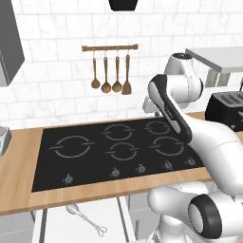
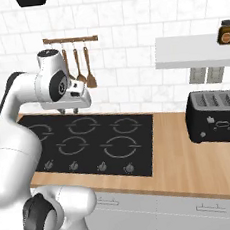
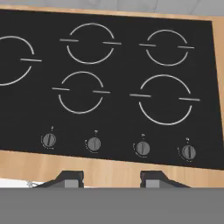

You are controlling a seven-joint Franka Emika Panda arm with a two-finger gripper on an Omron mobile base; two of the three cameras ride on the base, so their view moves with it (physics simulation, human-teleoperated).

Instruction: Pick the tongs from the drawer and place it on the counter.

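Two thin metal arms joined at a rounded end make up the tongs (image 1: 87, 220), and we see them lying flat on the white floor of the open drawer (image 1: 57, 228), nearest to us and below the front edge of the worktop (image 1: 21, 190). They lie at a slant, the rounded end toward the worktop and the looped tips toward the drawer front.

We judge them light, stiff along their length but springy across the two arms, and smooth enough to slip. They sit very low on a flat surface, so the fingers would have to come right down to the drawer floor. Our best hold looks to be across both arms near the middle, pinching them together, not at the loops or the rounded end.

Farther on, our hand (image 3: 111, 178) hangs above the black cooktop (image 1: 114, 147), well above and behind the tongs. Its fingertips (image 3: 70, 178) stand apart with nothing between them.

Beyond that, wooden utensils (image 1: 111, 71) hang on the wall rail, and a black toaster (image 2: 215, 116) stands at the right.
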